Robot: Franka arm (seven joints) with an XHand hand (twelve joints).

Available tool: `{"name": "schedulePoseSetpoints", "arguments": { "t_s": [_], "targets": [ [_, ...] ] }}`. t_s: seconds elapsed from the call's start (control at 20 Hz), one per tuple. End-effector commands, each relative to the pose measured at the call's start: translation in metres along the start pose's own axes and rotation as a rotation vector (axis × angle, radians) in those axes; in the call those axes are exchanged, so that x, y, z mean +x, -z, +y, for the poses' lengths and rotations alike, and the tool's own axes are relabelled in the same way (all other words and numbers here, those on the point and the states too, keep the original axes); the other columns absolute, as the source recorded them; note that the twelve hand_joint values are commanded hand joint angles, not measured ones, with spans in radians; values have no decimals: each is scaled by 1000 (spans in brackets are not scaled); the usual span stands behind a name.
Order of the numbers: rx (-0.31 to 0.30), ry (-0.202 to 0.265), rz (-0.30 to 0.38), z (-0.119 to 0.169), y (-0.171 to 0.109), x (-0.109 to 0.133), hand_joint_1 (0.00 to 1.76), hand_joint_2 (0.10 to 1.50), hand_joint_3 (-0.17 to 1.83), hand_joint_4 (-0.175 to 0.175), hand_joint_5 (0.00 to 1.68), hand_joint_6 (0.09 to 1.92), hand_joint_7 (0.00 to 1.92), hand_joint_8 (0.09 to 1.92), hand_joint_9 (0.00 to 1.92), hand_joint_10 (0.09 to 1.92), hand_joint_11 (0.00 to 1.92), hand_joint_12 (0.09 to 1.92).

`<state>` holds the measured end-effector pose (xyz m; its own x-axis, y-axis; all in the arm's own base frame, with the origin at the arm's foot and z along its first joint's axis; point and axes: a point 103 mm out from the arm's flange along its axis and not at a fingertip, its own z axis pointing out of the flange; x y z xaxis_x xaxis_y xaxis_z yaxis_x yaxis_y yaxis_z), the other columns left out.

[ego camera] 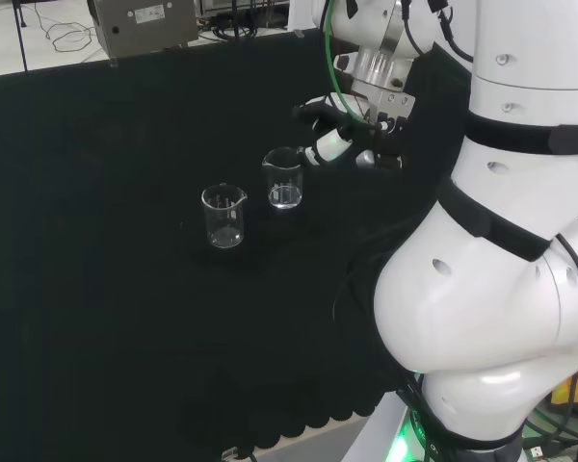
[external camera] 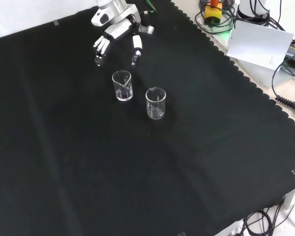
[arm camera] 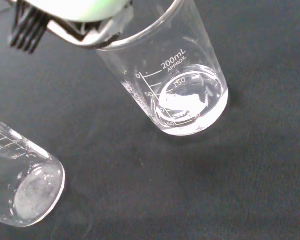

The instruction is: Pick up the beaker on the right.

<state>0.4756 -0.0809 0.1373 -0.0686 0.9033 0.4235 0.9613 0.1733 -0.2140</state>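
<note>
Since the hand (external camera: 117, 30) hovers spread open just behind the near beaker (external camera: 122, 85), a sloppy approach could tip it into its neighbour (external camera: 156, 103).

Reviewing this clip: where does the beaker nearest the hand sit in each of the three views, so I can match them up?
Head view: the beaker nearest the hand stands right of the other beaker, just left of the hand.
Front view: the beaker nearest the hand is upper-left of the pair, directly below the hand.
Wrist view: it is the large beaker close under the hand.
Shared landmark: the other beaker, beside it on the cloth.
</note>
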Motion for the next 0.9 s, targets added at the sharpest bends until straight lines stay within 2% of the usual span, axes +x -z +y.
{"name": "schedulePoseSetpoints", "arguments": {
  "t_s": [0.05,0.4,0.65,0.9],
  "targets": [
    [22,53,55,10,-14,-6,880,511,674,-66,470,87,234,715,408,679,56,1405],
    [19,100,91,17,-24,-10,901,501,671,-70,486,87,272,742,421,686,62,1407],
    [15,141,170,21,-32,-16,901,496,671,-72,506,87,274,748,414,681,50,1399],
    [16,177,190,25,-41,-19,900,487,669,-74,512,87,274,752,410,678,31,1396]
  ]
}}
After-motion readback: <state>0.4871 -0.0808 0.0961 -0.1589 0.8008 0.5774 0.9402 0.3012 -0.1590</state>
